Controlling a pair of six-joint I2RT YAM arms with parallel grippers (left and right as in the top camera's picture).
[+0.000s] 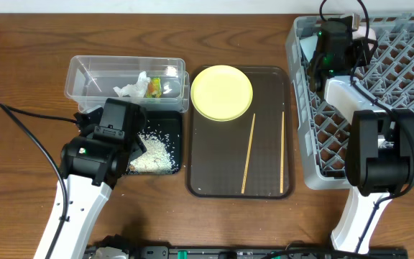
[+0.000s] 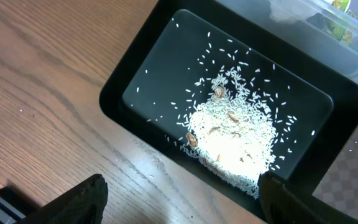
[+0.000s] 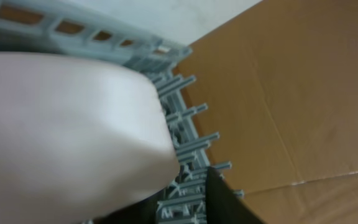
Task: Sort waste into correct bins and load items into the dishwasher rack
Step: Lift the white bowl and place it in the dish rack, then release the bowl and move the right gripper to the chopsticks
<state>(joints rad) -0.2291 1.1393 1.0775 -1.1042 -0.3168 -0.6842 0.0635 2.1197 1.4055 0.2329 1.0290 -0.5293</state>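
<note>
My left gripper point(image 1: 113, 115) point(image 2: 182, 202) is open and empty, hovering over the near edge of the black tray point(image 1: 179, 124) point(image 2: 135, 62), which holds loose white rice point(image 1: 153, 150) point(image 2: 235, 143). The clear tub point(image 1: 85, 72) holds the white tissue point(image 1: 131, 86) and the green-and-orange wrapper point(image 1: 154, 87) point(image 2: 340, 18). The yellow plate point(image 1: 222, 92) and two chopsticks point(image 1: 249, 152) lie on the brown tray point(image 1: 214, 165). My right gripper point(image 1: 334, 39) point(image 3: 185, 199) is only slightly open at the far left corner of the grey rack point(image 1: 408, 86) point(image 3: 185, 112), right beside the white bowl point(image 1: 366, 30) point(image 3: 67, 124). A light blue bowl point(image 1: 306, 44) stands there too. The cup is hidden.
The black tray sits directly in front of the clear tub, left of the brown tray. The rack fills the right side of the table. Bare wooden table point(image 1: 20, 57) lies at the left and along the front. A cable point(image 1: 27, 126) runs across the left side.
</note>
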